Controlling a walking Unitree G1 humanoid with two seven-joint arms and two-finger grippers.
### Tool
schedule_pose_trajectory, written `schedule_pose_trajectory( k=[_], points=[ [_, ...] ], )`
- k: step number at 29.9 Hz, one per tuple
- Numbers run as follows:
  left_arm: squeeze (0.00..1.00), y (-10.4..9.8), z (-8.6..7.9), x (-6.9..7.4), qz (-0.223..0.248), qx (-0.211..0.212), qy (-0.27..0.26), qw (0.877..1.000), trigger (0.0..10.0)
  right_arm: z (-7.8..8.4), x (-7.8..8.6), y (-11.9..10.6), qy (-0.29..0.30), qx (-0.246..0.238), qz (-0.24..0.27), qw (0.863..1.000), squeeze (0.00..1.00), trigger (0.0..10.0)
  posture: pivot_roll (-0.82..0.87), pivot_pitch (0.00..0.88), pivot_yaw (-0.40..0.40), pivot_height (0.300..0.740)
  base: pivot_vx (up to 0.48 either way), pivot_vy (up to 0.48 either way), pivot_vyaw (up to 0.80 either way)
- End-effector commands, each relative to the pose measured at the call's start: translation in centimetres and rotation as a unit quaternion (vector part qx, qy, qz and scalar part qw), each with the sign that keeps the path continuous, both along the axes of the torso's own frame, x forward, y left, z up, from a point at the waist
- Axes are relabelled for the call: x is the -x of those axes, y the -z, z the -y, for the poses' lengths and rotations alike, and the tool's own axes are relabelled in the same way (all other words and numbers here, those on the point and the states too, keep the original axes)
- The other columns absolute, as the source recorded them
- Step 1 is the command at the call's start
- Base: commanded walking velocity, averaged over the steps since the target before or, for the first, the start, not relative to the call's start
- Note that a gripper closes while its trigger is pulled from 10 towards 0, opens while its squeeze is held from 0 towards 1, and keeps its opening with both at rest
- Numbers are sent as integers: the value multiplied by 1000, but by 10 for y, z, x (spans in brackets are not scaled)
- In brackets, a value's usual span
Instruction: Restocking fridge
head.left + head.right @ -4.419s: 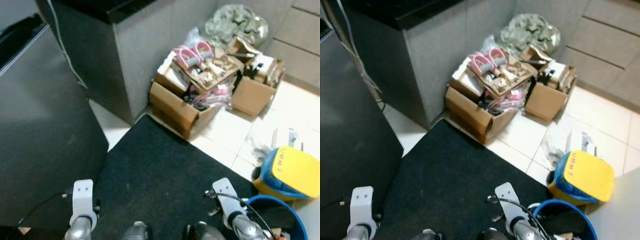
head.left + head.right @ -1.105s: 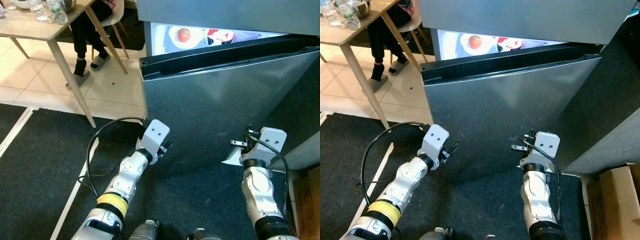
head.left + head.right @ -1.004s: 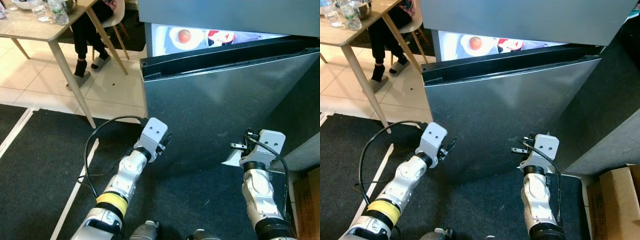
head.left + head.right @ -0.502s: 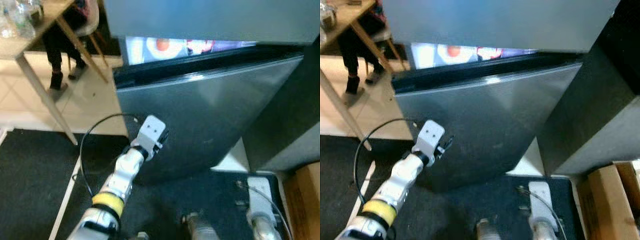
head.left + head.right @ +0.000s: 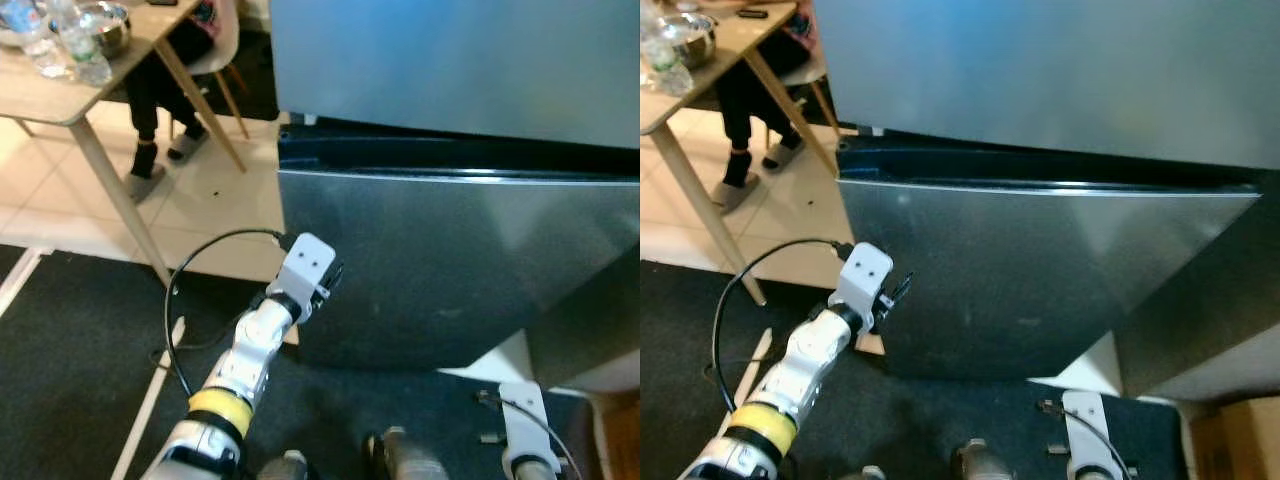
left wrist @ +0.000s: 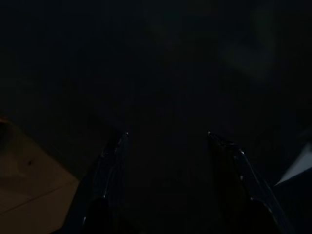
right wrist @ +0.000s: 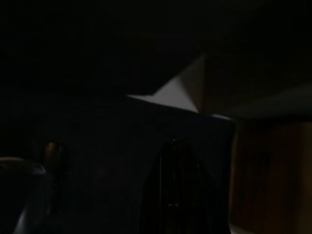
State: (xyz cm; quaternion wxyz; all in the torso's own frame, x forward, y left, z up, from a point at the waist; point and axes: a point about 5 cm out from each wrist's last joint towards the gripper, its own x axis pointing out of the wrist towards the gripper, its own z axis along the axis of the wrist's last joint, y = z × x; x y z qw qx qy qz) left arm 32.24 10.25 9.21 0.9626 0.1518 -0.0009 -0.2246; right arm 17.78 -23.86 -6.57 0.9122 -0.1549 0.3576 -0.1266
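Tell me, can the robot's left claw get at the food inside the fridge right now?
Probably not. The left claw is up against the grey lower fridge door, which looks nearly shut, so the door blocks the way inside.

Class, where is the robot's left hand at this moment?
In the left eye view, the left hand is raised at the left side of the fridge's lower door, near its left edge, above the black mat.

No lettering I can read anywhere here. My fridge [image 5: 450,260] faces me with bare steel doors, no badge or sticker legible. The bottles [image 5: 70,40] at the table [image 5: 60,95] edge carry labels too blurred to make out. Both wrist views are too dark to show any writing.
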Motion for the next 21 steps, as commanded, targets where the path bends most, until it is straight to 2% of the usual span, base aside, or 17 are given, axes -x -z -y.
schedule_pose_trajectory(
  k=[1,6,10,13,15,16,17,19,20,21],
  points=[
    [0,-1,-1,0,1,-4,2,1000,10000,2,6,3,5,1,-5,1000,0,10000,-87,156,-7,740,356,0,0],
    [0,-2,-1,1,1,-1,0,1000,10000,1,5,3,3,1,-3,1000,0,10000,-85,155,-7,740,344,0,0],
    [0,0,0,3,-5,5,5,1000,10000,1,6,3,2,2,-5,1000,0,10000,-86,157,-6,740,0,0,0],
    [0,19,0,17,-45,-8,34,998,10000,2,11,5,2,3,-12,1000,0,10000,-84,158,-5,740,0,0,0],
    [0,19,0,17,-45,-8,34,998,10000,2,11,5,2,3,-12,1000,0,10000,-84,158,-5,740,0,0,0],
    [0,50,-8,35,-97,-30,34,994,10000,3,15,7,2,4,-20,1000,0,10000,-82,161,-3,740,0,0,0],
    [0,50,-8,35,-97,-30,34,994,10000,3,15,7,2,4,-20,1000,0,10000,-82,161,-3,740,0,0,0],
    [0,77,-19,52,-147,-46,17,988,10000,2,17,8,1,1,-23,1000,0,10000,-82,162,-3,740,0,0,0],
    [0,77,-19,52,-147,-46,17,988,10000,2,17,8,1,1,-23,1000,0,10000,-82,162,-3,740,0,0,0],
    [0,103,-35,68,-202,-56,-22,977,10000,-1,17,9,-6,-7,-19,1000,0,10000,-84,164,-3,740,0,0,0]
  ],
)
